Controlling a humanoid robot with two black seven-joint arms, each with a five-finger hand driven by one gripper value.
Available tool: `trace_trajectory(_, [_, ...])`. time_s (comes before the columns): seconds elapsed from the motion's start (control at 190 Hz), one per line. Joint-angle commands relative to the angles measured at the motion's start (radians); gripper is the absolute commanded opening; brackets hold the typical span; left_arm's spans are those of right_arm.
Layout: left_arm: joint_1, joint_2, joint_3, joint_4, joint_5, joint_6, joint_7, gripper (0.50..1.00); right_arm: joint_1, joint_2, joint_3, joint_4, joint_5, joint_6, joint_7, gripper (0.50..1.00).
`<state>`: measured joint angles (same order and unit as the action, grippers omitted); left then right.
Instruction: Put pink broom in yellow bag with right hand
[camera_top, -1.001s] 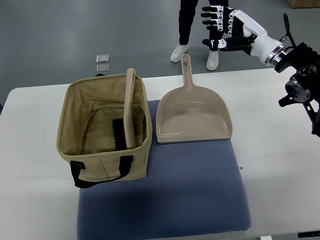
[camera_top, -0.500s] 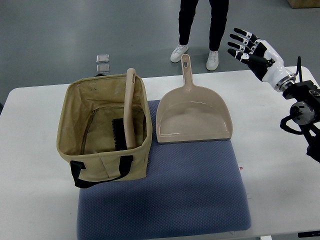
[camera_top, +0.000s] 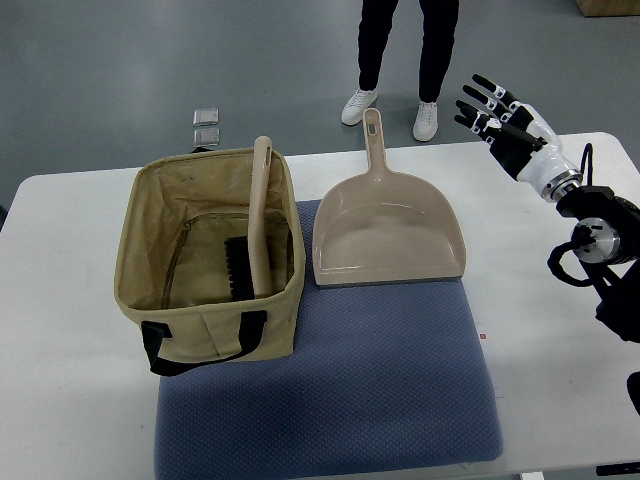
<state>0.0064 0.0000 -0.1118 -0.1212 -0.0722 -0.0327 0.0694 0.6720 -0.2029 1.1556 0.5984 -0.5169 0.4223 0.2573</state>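
I find the broom (camera_top: 258, 225) already in the bag (camera_top: 205, 262): its bristle head rests on the bag floor and its handle leans up against the far right part of the rim, the tip standing proud of it. The bag sits on the left portion of the blue mat (camera_top: 330, 385), toward the left half of the tabletop (camera_top: 70, 400), with the dustpan (camera_top: 385, 230) just beside it on the mat's far right part, not touching it as far as I can tell. My right robot hand (camera_top: 500, 115) is raised over the far right edge of the tabletop, fingers spread wide and holding nothing, well apart from both bag and dustpan. The left hand is not visible. A person's legs (camera_top: 405, 50) stand beyond the far edge. I judge the placement done and the step in hand to be retreat. To do it well I would keep the hand high and wide, draw it back along the right edge, clear of the dustpan handle, and avoid any sweep toward the person.
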Motion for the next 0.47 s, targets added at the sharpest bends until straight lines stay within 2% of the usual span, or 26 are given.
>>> trace_trajectory(0.0, [0.000, 0.000, 0.000, 0.000, 0.000, 0.001, 0.000, 1.000, -0.011, 0.020, 0.033, 0.000, 0.015, 0.000, 0.000, 0.928])
trace_trajectory(0.463, [0.000, 0.000, 0.000, 0.000, 0.000, -0.001, 0.000, 1.000, -0.015, 0.062, 0.062, -0.023, 0.005, 0.000, 0.007, 0.930])
